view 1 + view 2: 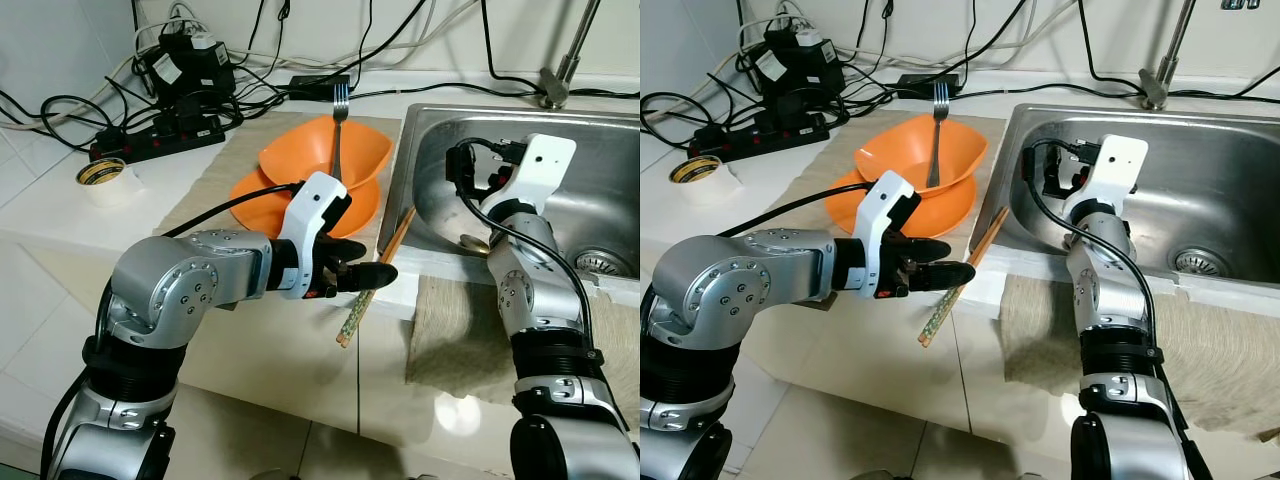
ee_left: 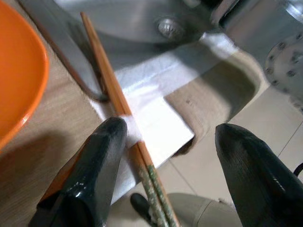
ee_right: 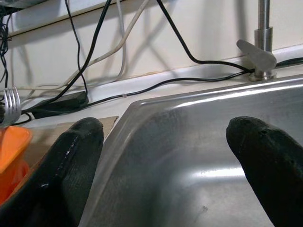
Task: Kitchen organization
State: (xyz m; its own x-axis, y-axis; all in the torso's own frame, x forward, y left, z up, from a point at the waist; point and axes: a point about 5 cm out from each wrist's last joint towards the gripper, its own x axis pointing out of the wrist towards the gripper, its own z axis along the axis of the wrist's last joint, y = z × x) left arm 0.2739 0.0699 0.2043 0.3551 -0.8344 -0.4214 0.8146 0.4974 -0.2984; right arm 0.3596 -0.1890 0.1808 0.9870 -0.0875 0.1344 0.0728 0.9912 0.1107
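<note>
- A white tiled wall (image 1: pixel 80 30) is running behind the table (image 1: pixel 60 215), with black and white cables (image 1: pixel 420 40) trailing down across it.
- A black power strip (image 1: pixel 160 140) is lying near the wall (several plugs are sitting in it).
- A steel sink (image 1: pixel 590 215) is catching soft overhead light, and a tap (image 1: pixel 565 60) is standing at its back rim.
- Pale glossy floor tiles (image 1: pixel 280 440) are reflecting light below.

Fork (image 1: pixel 339 120) in stacked bowls (image 1: pixel 325 155), chopsticks (image 1: pixel 376 272) between bowls and sink (image 1: pixel 590 215).
</note>
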